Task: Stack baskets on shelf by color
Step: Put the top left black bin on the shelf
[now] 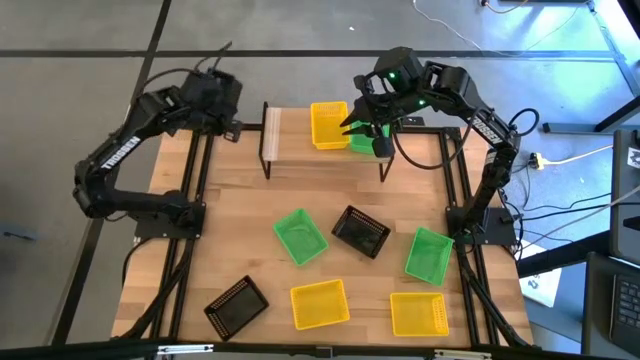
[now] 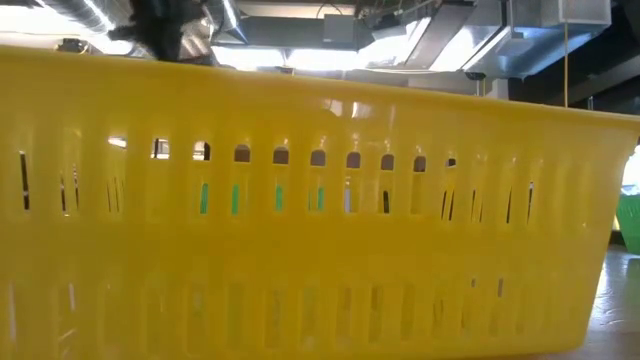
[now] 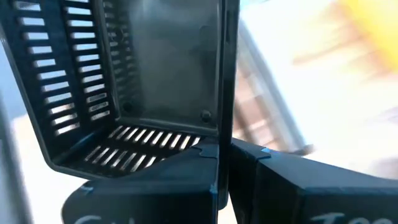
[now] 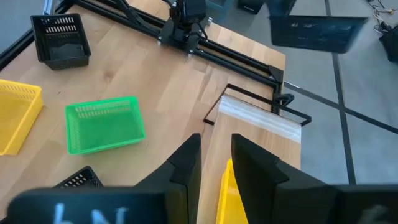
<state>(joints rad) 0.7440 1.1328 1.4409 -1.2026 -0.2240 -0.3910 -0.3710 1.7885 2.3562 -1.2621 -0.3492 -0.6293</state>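
My left gripper (image 1: 222, 100) is raised over the table's far left corner, shut on a black basket (image 3: 155, 68) that fills the left wrist view. The shelf's light plank (image 1: 272, 130) (image 4: 261, 118) stands at the far edge on thin black legs. On it sits a yellow basket (image 1: 328, 125). A green basket (image 1: 360, 143) next to that is partly hidden under my right gripper (image 1: 375, 130). My right gripper (image 4: 216, 168) hangs open above the yellow basket's rim (image 4: 227, 193), with bare wood showing between its fingers. My left gripper pinches one side wall of the black basket at its rim (image 3: 222, 140), one finger (image 3: 155, 186) on the inner side and one (image 3: 292, 180) on the outer. The basket is lifted clear and tipped, its hollow facing the wrist camera.
Loose on the table lie two green baskets (image 1: 300, 237) (image 1: 429, 255), two black ones (image 1: 360, 231) (image 1: 237, 304) and two yellow ones (image 1: 320, 303) (image 1: 419, 313). One yellow basket (image 2: 300, 220) blocks nearly the whole low view. Black rails run along both table sides.
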